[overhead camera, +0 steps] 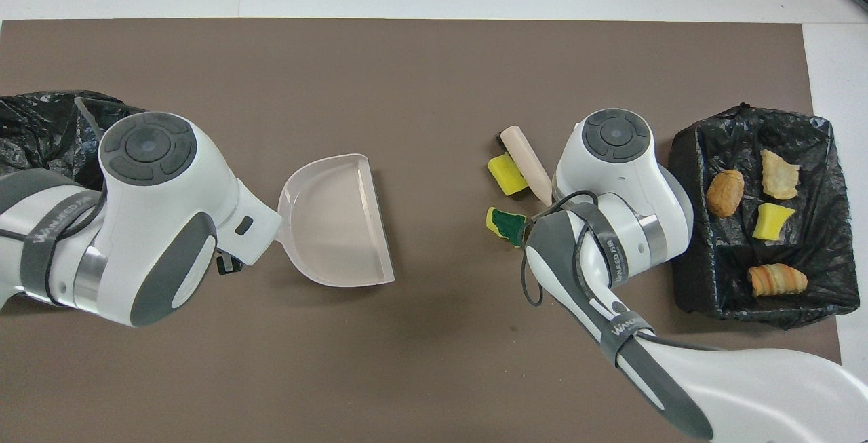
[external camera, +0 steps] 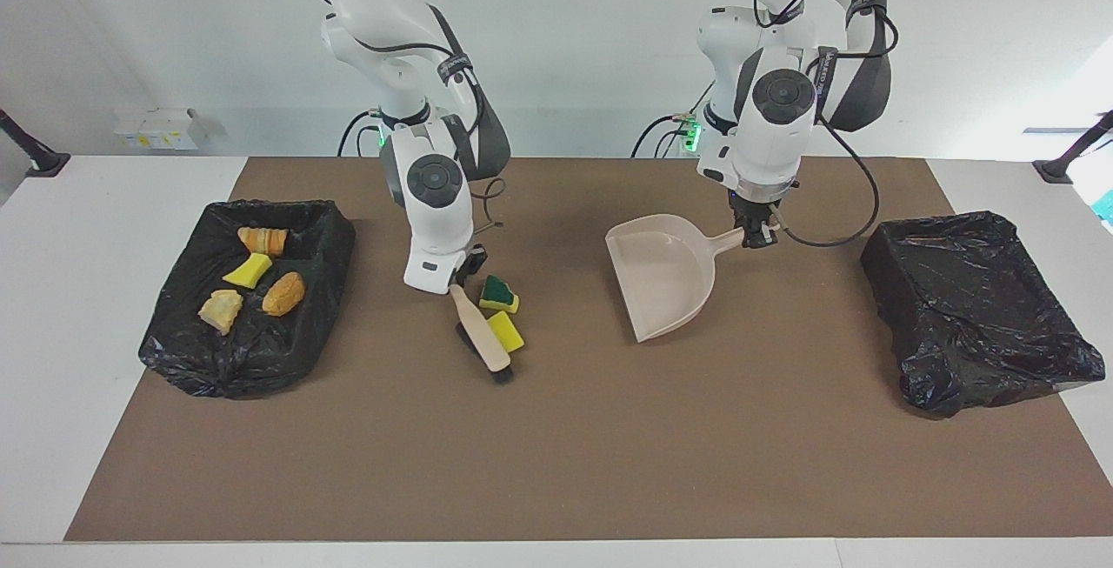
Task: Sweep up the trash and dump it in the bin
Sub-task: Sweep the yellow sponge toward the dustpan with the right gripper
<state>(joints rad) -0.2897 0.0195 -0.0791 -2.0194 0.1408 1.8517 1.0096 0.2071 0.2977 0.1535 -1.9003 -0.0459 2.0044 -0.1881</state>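
Right gripper (external camera: 461, 277): we see it clamped on the handle of the beige hand brush with black bristles (external camera: 481, 337); the bristle end is on the brown mat (external camera: 556, 464).
Left gripper (external camera: 755, 233): closed on the handle of the beige plastic dustpan (external camera: 661, 277); the pan's open lip faces the right arm's end of the table.
Trash on the mat: the plain yellow sponge piece (external camera: 506, 330) touches the brush; the green-topped yellow sponge wedge (external camera: 499, 294) sits just beside it, nearer to the robots; both are well apart from the dustpan.
Trash in the bag: four pieces lie in the black-bag-lined bin (external camera: 322, 237) at the right arm's end.
Count: we count six scraps in view, two on the mat, four in that bin; one brush; one dustpan; two bag-lined bins, the second bin (external camera: 1043, 350) at the left arm's end showing no scraps.
Risk, in our judgement: the light sponges could slip round the brush's end; the wedge could be left aside, since it lies off the bristles; if the pan's lip hangs off the mat, pieces could slide under it.
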